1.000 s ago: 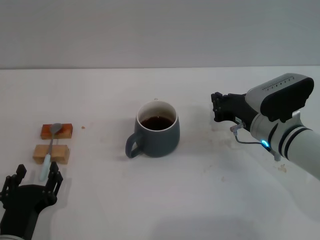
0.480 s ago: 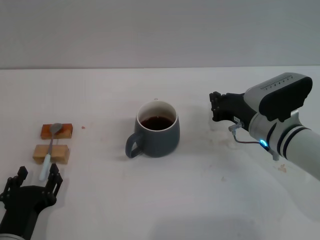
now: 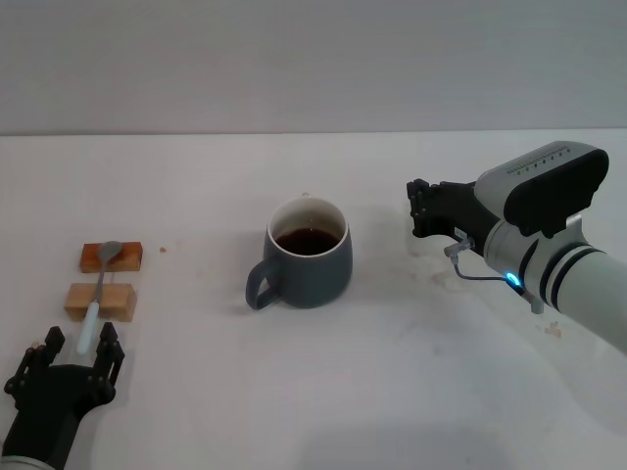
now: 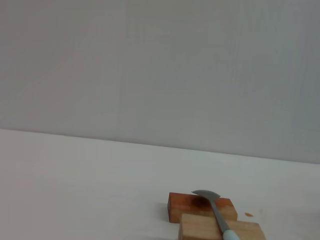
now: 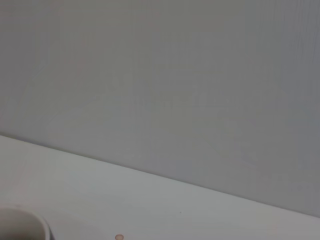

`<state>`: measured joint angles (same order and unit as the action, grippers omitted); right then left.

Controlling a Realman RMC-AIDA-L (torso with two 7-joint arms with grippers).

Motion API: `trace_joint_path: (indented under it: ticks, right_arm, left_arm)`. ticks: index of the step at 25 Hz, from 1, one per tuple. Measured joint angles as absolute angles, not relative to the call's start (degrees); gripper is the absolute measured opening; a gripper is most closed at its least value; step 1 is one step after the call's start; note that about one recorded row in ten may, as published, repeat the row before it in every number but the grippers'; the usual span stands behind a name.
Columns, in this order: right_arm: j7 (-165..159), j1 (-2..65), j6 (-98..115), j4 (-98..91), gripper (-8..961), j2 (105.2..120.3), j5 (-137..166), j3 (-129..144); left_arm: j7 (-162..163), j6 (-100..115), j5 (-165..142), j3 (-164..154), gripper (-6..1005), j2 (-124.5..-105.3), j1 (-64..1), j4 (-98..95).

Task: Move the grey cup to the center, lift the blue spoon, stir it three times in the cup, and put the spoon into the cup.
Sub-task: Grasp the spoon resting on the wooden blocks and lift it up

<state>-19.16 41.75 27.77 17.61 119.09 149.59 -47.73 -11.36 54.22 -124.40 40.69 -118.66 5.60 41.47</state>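
The rounded slate-grey ceramic mug (image 3: 309, 253), holding dark liquid, is seen at the centre of the head view on the white table (image 3: 392, 392). The slim blue-handled metal spoon (image 3: 99, 290) is laid across two small wooden blocks (image 3: 101, 300) at middle left. The left gripper (image 3: 74, 346), spread open and holding nothing, is placed at lower left, just beside the handle tip. The handle should be straddled squarely before closing. The right gripper (image 3: 415, 208), whose opening cannot be told, is held right of the mug.

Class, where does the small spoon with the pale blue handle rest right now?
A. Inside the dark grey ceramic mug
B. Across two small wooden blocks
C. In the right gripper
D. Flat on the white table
B: the blue-handled spoon lies across the two wooden blocks, left of the grey mug.
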Motion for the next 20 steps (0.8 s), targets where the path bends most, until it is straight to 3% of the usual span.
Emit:
trace_joint_path:
  ticks: [15,20]
  right_arm:
    - [-19.16,41.74,27.68,17.87,39,119.09,149.59,-47.72]
    - [-19.16,41.88,27.68,17.86,39,119.09,149.59,-47.72]
  left_arm:
    - [-11.33,54.32,-124.36,40.58,620,-118.56,5.43,41.57]
    - [-11.33,54.32,-124.36,40.6,545,-118.56,5.44,41.67]
